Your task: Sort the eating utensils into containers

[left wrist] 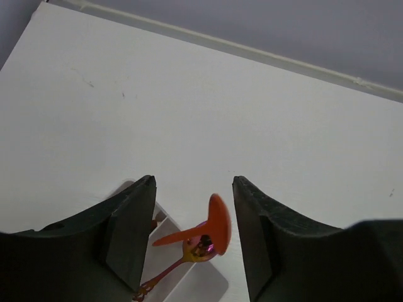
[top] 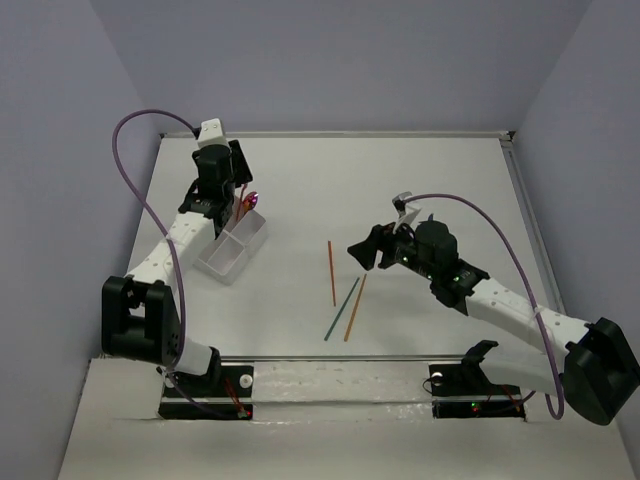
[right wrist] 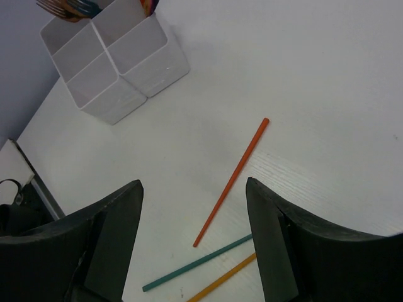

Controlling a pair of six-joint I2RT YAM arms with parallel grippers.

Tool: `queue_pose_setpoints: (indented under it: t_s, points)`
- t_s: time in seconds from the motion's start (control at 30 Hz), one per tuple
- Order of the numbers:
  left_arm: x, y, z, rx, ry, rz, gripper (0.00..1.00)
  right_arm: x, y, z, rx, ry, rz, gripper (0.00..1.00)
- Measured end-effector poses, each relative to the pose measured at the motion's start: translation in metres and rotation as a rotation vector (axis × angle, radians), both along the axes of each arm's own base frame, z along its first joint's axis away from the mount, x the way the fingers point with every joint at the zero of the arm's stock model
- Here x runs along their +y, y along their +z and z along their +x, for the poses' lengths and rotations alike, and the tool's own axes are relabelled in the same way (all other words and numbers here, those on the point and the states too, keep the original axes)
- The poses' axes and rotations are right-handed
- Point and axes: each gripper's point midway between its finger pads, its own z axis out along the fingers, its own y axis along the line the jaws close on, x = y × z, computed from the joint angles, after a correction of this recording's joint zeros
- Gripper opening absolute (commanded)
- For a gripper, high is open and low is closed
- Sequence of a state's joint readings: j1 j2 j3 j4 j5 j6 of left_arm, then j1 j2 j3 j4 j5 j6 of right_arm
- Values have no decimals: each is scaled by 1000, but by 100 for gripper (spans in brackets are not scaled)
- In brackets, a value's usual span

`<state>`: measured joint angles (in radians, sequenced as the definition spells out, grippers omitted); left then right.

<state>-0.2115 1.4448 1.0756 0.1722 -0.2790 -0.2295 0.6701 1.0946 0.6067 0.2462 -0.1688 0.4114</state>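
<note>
Whitish tray [top: 232, 255] below left end effector [left wrist: 194, 189], jaws wide, empty | right end effector [right wrist: 194, 189] wide, empty, over red stick [right wrist: 231, 182] | teal stick [right wrist: 198, 263], orange stick [right wrist: 227, 275] alongside

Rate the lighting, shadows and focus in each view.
Top external: soft even light, no hard shadows on the table. Left wrist: the spoon bowl glints; the dark fingers show little detail. Right wrist: the red stick is sharp, no glare.

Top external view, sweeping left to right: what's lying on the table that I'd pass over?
Divided tray → red stick → orange stick. The teal stick slants across the span of both other sticks, so it is left out of the order.
</note>
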Motion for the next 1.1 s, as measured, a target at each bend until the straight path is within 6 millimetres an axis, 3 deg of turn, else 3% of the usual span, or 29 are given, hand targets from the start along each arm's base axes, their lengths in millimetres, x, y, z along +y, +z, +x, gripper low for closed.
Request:
queue_pose_setpoints:
  t_s: [0.07, 0.23, 0.37, 0.5, 0.57, 0.67, 0.77, 0.9, 1.0, 1.1]
  points:
    - [-3, 0, 0, -2, -12, -11, 78, -4, -2, 4, 2, -33, -7, 67]
    - [-12, 6, -4, -6, -53, -51, 82, -26, -16, 21, 27, -194, -66, 61]
    - [-31, 36, -18, -62, -139, -118, 82, -46, -35, 32, 62, -325, -139, 57]
    - [-77, 82, -52, -150, -308, -189, 83, -71, -57, 47, 116, -459, -254, 56]
    - [-101, 105, -80, -196, -412, -222, 83, -82, -69, 54, 145, -507, -298, 56]
    - [-115, 123, -122, -243, -527, -255, 83, -103, -90, 63, 200, -578, -367, 56]
    - [-109, 121, -153, -262, -565, -265, 83, -122, -104, 71, 249, -639, -410, 56]
    - [-98, 90, -185, -225, -581, -253, 85, -135, -114, 83, 294, -687, -446, 57]
    - [-90, 66, -201, -186, -581, -237, 85, -138, -121, 96, 326, -706, -475, 56]
    - [-88, 59, -209, -172, -585, -231, 85, -136, -132, 113, 352, -718, -501, 52]
